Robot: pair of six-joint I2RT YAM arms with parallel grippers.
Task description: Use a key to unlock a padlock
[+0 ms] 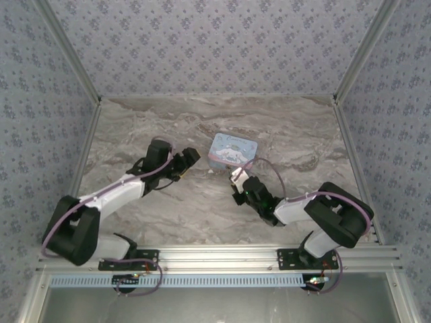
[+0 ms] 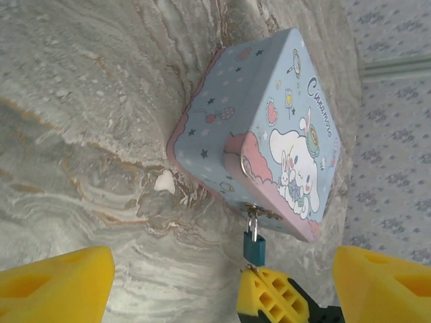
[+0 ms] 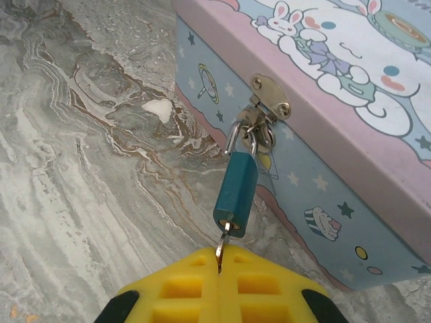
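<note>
Key (image 3: 221, 249), slim metal, in blocky teal padlock (image 3: 236, 194)

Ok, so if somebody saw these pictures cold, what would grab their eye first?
The pale blue cartoon-printed tin box stands out on the marble table, near its middle. From the hasp on its front hangs a small teal padlock, and the right gripper pinches a slim key whose tip meets the lock's underside. The left gripper hovers open just left of the box.
</note>
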